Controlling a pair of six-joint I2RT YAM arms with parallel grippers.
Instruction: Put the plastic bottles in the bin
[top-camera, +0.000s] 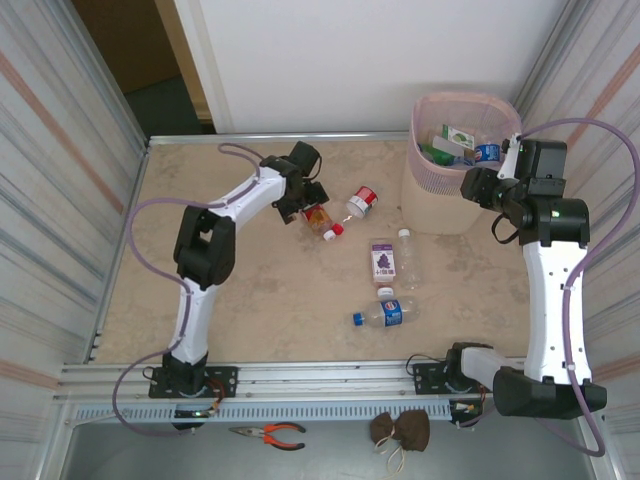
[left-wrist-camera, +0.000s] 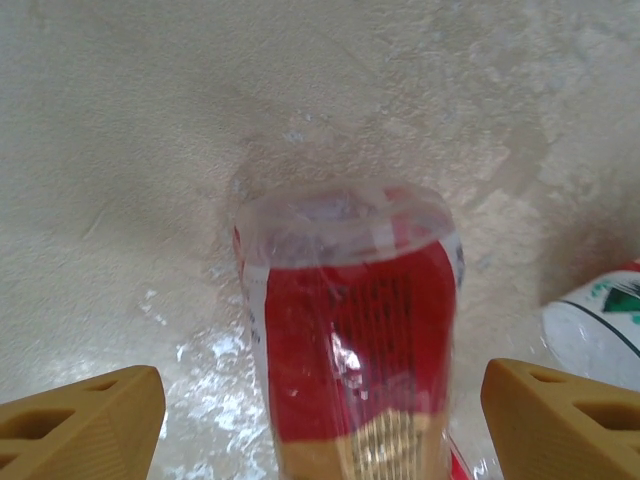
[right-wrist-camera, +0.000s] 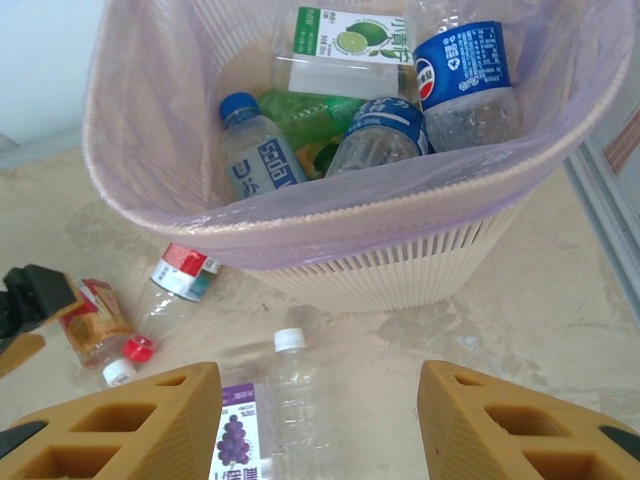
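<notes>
L gripper (left-wrist-camera: 320, 425) is spread open, nothing grasped yet, w/ its tan fingers (left-wrist-camera: 80, 420) straddling the orange-brown plastic bottle w/ red label (left-wrist-camera: 350, 340), which lies flat on the beige counter (left-wrist-camera: 120, 150). The bottle's long axis runs straight out btwn the fingers, base end away from the wrist cam, so closing should pinch across its width. The pads look apart from it. L arm is clearly the nearer one. R gripper (right-wrist-camera: 320, 420) is also open & empty, hovering just beside the pink-rimmed mesh bin (right-wrist-camera: 330, 225), well apart from this bottle. The bin holds several binned bottles (right-wrist-camera: 380, 140); approx four loose bottles (top-camera: 385, 262) lie mid-counter.
</notes>
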